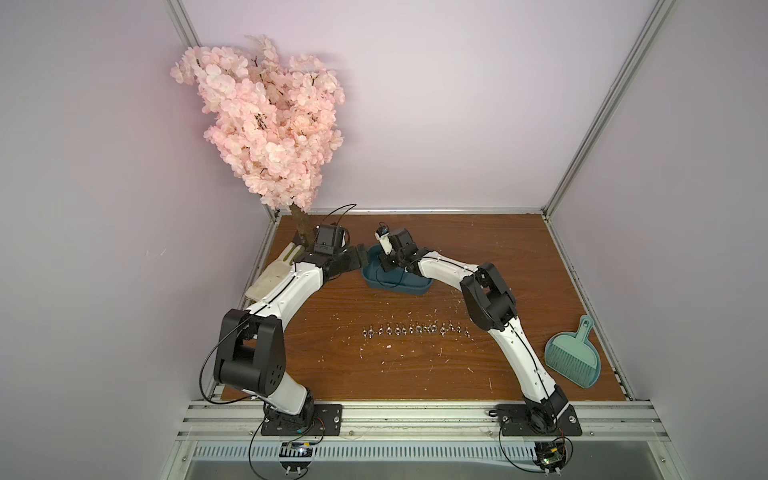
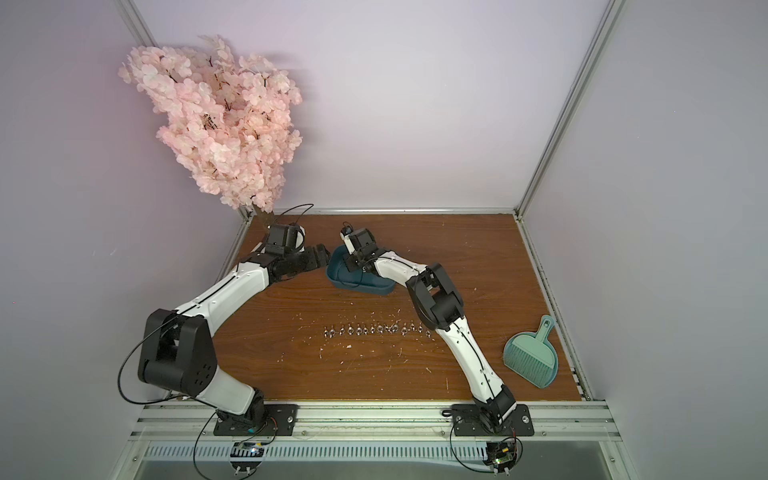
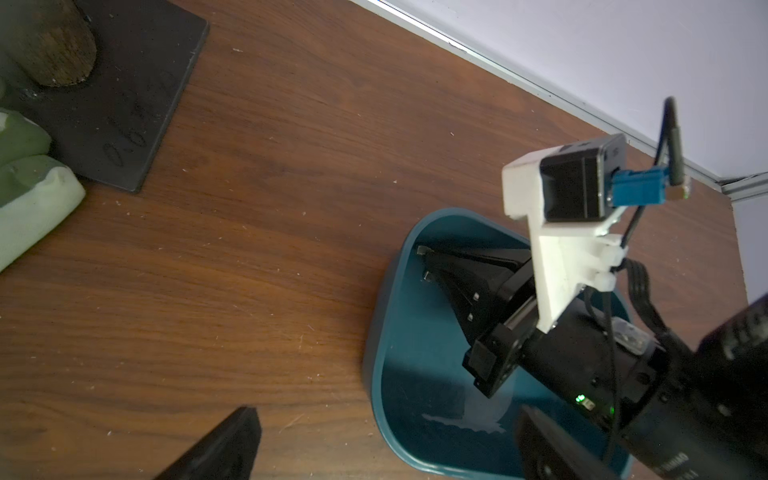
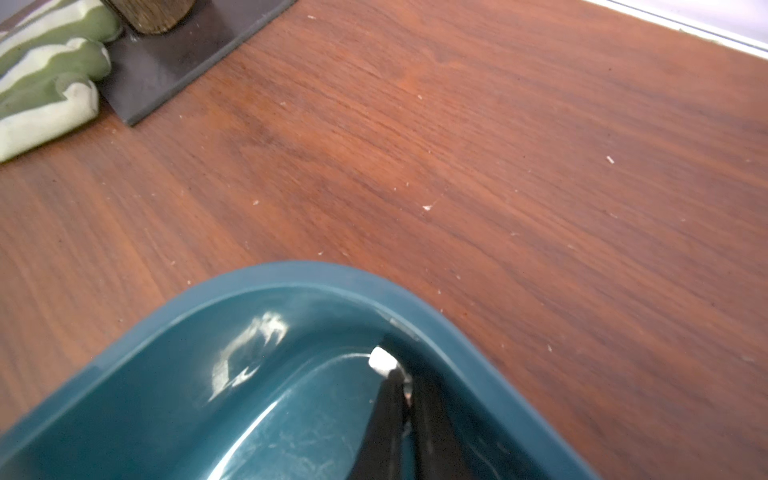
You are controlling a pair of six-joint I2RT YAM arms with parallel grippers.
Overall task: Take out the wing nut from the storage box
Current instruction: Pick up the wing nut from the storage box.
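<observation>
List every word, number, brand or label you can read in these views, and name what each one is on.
No text can be read with certainty.
Raised marks on the flat black base plate beside the brown trunk: too blurred to read.
White print on the right arm's black housing: too blurred to read.
Dark teal plastic storage box and mint-green plastic dustpan: no lettering seen.

Lilac walls point(image 1: 436, 104), wood-grain tabletop point(image 1: 478, 241)

The pale walls close three sides, joined by aluminium corner posts point(image 1: 609, 104). The tabletop is dark walnut-look board, flecked with pale crumbs and scratches. A pink blossom tree point(image 1: 266, 120) rises from its far left corner, and an aluminium rail point(image 1: 415, 415) runs along the near edge. Light is soft and even.
</observation>
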